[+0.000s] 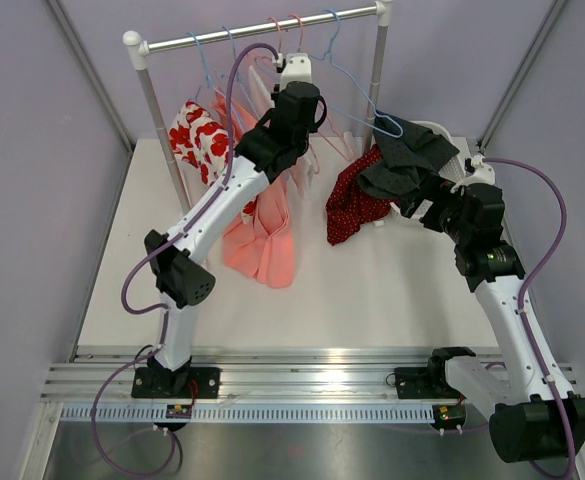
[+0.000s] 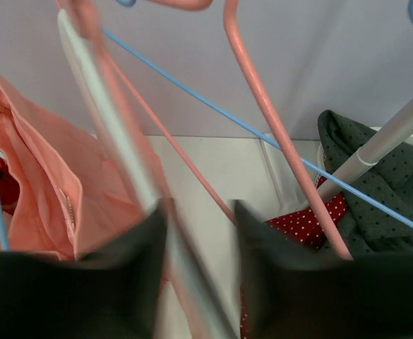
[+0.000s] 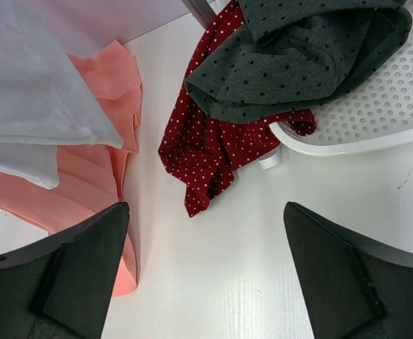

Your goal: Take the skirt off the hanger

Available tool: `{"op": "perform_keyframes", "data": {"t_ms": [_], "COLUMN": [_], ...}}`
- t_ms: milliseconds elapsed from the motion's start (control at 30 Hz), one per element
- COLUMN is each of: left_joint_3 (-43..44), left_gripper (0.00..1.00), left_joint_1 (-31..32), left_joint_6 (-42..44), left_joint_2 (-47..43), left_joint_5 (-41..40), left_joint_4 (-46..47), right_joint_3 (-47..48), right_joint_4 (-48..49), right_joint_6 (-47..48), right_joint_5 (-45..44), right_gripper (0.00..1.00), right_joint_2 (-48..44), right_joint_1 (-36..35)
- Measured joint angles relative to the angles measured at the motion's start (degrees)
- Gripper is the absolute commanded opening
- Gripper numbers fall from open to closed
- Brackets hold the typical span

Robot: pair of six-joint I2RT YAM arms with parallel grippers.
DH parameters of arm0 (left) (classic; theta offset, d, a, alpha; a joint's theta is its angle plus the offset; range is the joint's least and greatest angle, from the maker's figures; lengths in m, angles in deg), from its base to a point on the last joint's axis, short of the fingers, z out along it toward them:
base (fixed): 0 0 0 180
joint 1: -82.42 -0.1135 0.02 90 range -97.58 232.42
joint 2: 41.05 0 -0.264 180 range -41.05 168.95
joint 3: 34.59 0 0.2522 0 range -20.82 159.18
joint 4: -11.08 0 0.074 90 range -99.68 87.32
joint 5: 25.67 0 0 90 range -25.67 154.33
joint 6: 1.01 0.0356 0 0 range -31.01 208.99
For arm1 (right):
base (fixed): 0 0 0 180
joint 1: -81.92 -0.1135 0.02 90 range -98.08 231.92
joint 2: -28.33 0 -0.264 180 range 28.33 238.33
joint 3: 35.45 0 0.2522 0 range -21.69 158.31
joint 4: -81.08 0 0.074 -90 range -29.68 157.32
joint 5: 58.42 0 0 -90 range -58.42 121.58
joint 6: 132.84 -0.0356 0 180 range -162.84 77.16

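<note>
Salmon skirt (image 1: 264, 240) hangs left of centre in top view, long axis vert., hem reaching table (image 1: 372, 300). It lies below and left of L gripper (image 2: 200, 212), whose jaws stand parted w/ pale cloth edge (image 2: 114, 134) between, apparently unclamped. R gripper (image 3: 206, 212) is spread wide, low right, beside basket (image 3: 375, 120). Use L arm: it's nearer.

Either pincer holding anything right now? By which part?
Right pincer is open and empty. Left pincer straddles a pale cloth edge; whether it is clamped cannot be told.
</note>
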Motion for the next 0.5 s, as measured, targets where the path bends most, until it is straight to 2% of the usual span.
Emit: {"op": "perform_keyframes", "data": {"t_ms": [67, 100, 367, 500], "left_joint_3": [0.0, 0.0, 0.0, 1.0], "left_gripper": [0.06, 0.0, 0.0, 0.0], "left_joint_1": [0.0, 0.0, -0.1, 0.7], "left_joint_6": [-0.1, -0.2, 1.1, 2.1], "left_joint_2": [0.7, 0.7, -0.3, -2.7], "left_joint_5": [-0.3, -0.5, -0.9, -1.0], "left_joint_4": [-0.4, -1.0, -2.9, -5.4], "right_joint_3": [0.0, 0.0, 0.3, 2.6], "right_joint_4": [0.0, 0.0, 0.0, -0.2], "right_joint_6": [0.0, 0.0, 0.0, -0.1], "right_joint_5": [0.0, 0.0, 0.8, 4.0], "right_gripper": [0.99, 0.98, 0.98, 0.98], "right_joint_2": [0.0, 0.0, 0.0, 0.0], "right_joint_1": [0.0, 0.0, -0.1, -0.6]}}
